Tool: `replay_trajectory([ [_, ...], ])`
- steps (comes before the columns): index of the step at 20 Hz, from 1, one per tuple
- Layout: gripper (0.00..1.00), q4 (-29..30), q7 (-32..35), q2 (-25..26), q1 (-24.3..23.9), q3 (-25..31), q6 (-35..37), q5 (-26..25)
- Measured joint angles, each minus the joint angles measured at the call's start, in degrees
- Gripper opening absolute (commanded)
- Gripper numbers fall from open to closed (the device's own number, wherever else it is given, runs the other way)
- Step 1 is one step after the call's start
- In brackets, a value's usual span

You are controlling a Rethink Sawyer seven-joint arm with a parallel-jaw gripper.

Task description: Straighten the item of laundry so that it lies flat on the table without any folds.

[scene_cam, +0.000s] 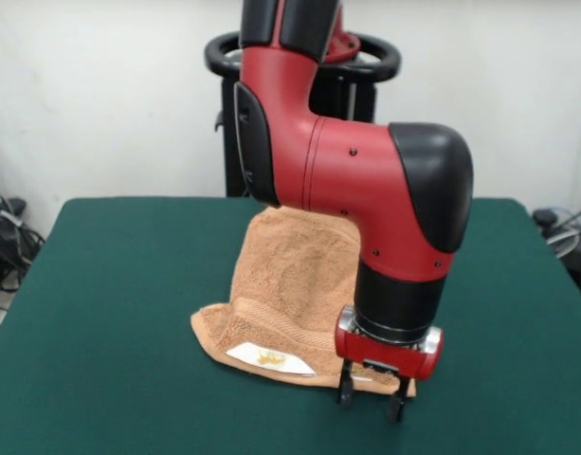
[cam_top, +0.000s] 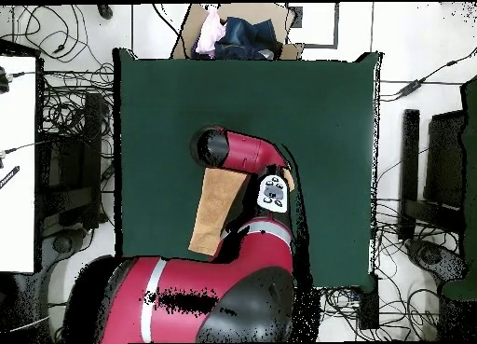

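The peach-orange towel (scene_cam: 290, 275) lies mid-table on the green table (scene_cam: 110, 313), running from under the arm toward the near side. Its near edge is folded over, showing the white label with the yellow mark (scene_cam: 268, 357). My gripper (scene_cam: 371, 396) points down at the towel's near right corner, fingers apart and well above the cloth, holding nothing that I can see. In the overhead view the towel (cam_top: 216, 210) shows as a narrow strip beside the arm, on the table (cam_top: 335, 126). The arm hides the gripper there.
The robot's black pedestal (scene_cam: 299, 104) stands at the table's far side. In the overhead view a cardboard box with clothes (cam_top: 238, 33) sits beyond the far table edge. Cables lie on the floor around the table.
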Motion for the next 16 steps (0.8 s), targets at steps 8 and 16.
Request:
replay_trajectory([
  [8,1.0,0.22,-0.01,-0.73,0.0,0.41,5.13,0.0],
  [16,1.0,0.22,-0.01,-2.42,0.48,0.6,11.82,-0.01],
])
